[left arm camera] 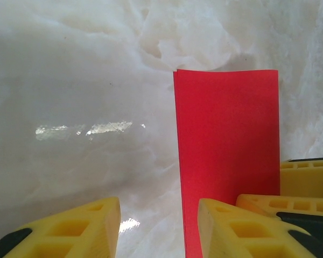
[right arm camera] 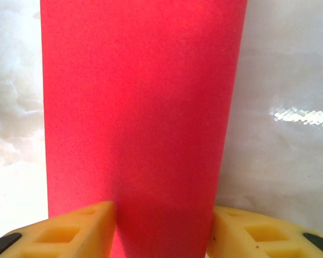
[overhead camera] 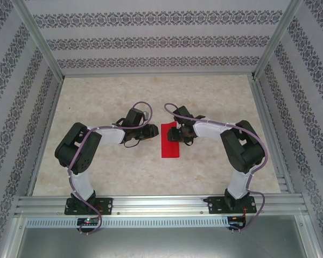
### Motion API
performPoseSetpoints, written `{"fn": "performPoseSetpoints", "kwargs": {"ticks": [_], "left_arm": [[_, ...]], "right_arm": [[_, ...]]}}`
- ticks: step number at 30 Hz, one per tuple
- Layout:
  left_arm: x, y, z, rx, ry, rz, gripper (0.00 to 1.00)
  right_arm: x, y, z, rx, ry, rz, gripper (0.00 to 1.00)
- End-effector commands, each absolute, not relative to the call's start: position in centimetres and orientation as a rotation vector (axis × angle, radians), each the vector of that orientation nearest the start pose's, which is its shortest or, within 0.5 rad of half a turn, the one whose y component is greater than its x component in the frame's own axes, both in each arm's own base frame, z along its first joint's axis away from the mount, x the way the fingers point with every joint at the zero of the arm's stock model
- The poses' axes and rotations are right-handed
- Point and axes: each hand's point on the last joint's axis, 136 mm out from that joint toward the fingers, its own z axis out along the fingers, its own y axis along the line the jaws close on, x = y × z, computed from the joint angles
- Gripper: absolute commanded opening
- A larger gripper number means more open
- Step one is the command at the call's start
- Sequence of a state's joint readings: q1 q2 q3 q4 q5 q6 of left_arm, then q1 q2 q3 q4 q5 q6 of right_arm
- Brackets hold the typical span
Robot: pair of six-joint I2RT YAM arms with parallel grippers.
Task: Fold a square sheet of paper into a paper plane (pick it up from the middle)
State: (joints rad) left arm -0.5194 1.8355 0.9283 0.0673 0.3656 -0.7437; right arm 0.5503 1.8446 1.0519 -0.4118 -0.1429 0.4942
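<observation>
1. Top view: log the square sheet of paper (overhead camera: 170, 145) flat on the table (overhead camera: 113, 166), near the middle, showing as a narrow red rectangle, no dart shape yet. Place the left gripper (overhead camera: 151, 132) just beside its left long edge and the right gripper (overhead camera: 178, 133) over its right long edge, about mid-length. Judge the main hazard as uneven pulling: one arm dragging sideways, the sheet skewing off square.
2. Left wrist view: read the left gripper as released, jaws well apart, bare table in most of the gap, one fingertip covering the sheet's near left edge. Cannot tell touching from hovering. Note two more yellow fingers (left arm camera: 304, 177) at the right, probably the other arm's. Watch for a closing pinch catching a single layer, or a clash between crowded fingertips.
3. Right wrist view: read the right gripper as released too, jaws apart, red paper running under and between both fingertips, nothing pinched. Expect trouble from pressing hard and sliding: thin paper buckling, a stray crease, later folds off-centre. Expect also a glossy tabletop letting the sheet creep away during any edge lift.
</observation>
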Motion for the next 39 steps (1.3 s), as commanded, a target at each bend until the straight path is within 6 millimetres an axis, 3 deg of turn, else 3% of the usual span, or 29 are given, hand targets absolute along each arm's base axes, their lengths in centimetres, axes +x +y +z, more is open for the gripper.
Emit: {"fn": "performPoseSetpoints", "kwargs": {"ticks": [1, 20, 39], "left_arm": [[36.0, -28.8, 5.0, -0.074, 2.561, -1.038, 0.42], [36.0, -29.4, 4.9, -0.050, 2.565, -1.065, 0.32], [36.1, -29.2, 4.5, -0.053, 2.583, -1.032, 0.32]], "right_arm": [[28.6, 19.1, -6.0, -0.151, 3.041, 0.178, 0.50], [28.4, 18.9, -6.8, -0.152, 3.055, 0.150, 0.51], [28.3, 18.4, -7.0, -0.166, 3.063, 0.125, 0.50]]}}
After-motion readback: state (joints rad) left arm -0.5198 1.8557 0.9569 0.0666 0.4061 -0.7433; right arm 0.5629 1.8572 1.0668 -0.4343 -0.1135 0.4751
